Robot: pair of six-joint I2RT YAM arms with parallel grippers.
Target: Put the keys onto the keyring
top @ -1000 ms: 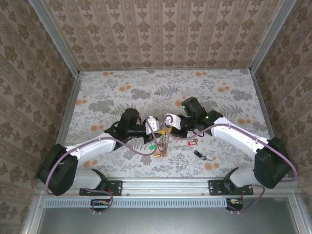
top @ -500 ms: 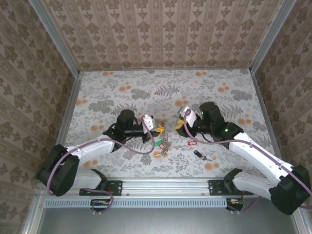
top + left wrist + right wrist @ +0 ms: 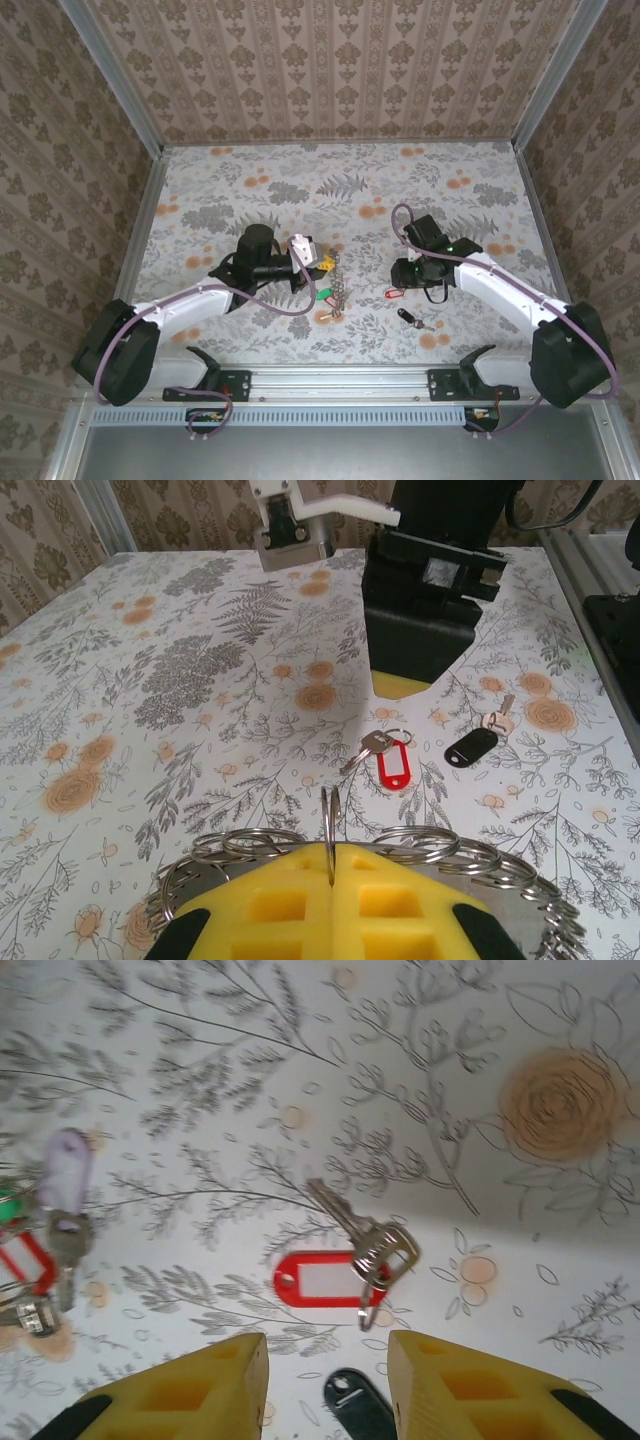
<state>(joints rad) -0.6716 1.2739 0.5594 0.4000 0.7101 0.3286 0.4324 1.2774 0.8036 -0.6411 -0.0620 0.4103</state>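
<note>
Yellow foam pads (image 3: 285,905) of the left gripper (image 3: 322,264) are pressed together on the keyring (image 3: 432,842). In the left wrist view one loop of it stands upright in the seam between the pads, and the rest of the ring, which looks like a chain of small overlapping wire loops, fans out flat on both sides just ahead of them. From the top camera the ring sits just right of the left fingertips, near table centre. A green tag (image 3: 322,294) and a few other small pieces hang or lie right below it; I can't tell whether they're on the table or off it. At its left edge the right wrist camera catches a whitish-tagged key (image 3: 62,1175), a bit of green and a second red tag (image 3: 22,1258) bunched together. Whether each one is threaded on the ring is not resolvable. Right of that cluster a red-tagged key (image 3: 325,1282) lies loose on the floral tabletop (image 3: 250,180), well apart from the ring, metal blade angled away from its tag. The right gripper (image 3: 328,1380) is low over it, fingers apart and holding nothing, with the red tag lying just ahead of the gap between the two yellow tips. Contact with the table can't be judged. A black-tagged key (image 3: 408,318) lies flat near the red one, on the side toward the arm bases, also loose.
</note>
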